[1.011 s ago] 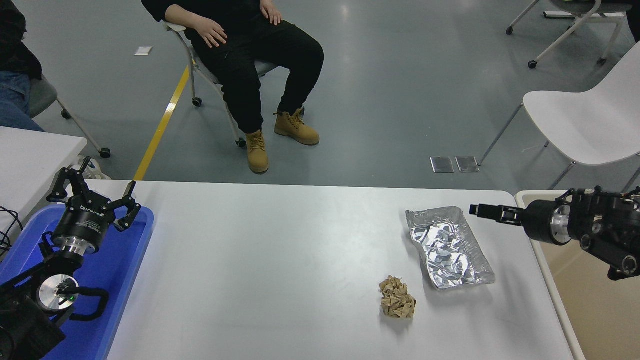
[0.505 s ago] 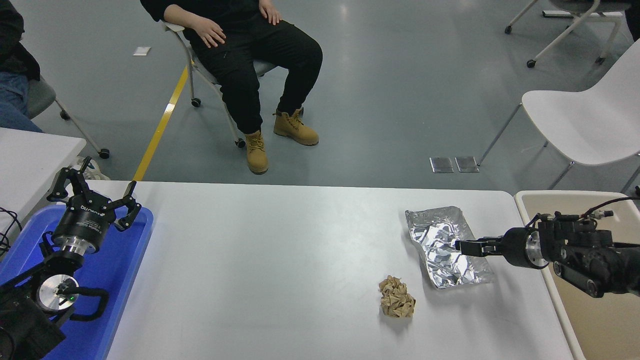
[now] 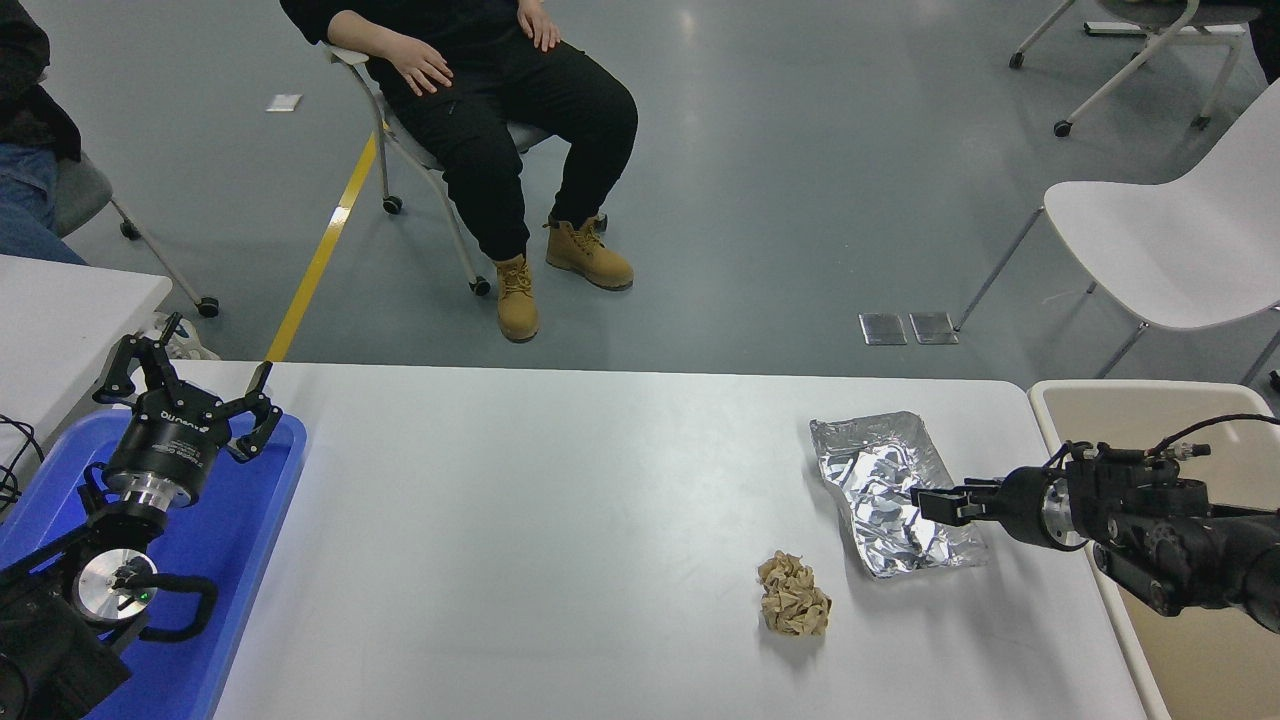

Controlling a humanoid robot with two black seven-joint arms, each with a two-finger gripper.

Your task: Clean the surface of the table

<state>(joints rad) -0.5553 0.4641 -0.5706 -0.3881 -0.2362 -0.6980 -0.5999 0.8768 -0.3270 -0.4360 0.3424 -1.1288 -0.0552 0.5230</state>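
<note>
The white table surface (image 3: 550, 520) carries a crumpled silver foil tray (image 3: 880, 465) at the right and a ball of crumpled brown paper (image 3: 795, 597) just in front of it. My right gripper (image 3: 922, 498) reaches in from the right edge, low over the foil tray's near right part. It is seen side-on, so I cannot make out whether it holds the foil. My left gripper (image 3: 185, 390) is parked at the lower left above a blue tray (image 3: 240, 560), open and holding nothing.
A beige bin (image 3: 1130, 410) stands against the table's right end, under my right arm. A smaller white table (image 3: 60, 310) is at the left edge. Beyond the far edge a person (image 3: 500, 100) sits on a chair, and a white chair (image 3: 1170, 250) stands at the right.
My right arm has swung down and to the left, from above the bin's far corner to low over the foil tray. The left arm, paper ball and foil tray have stayed put.
</note>
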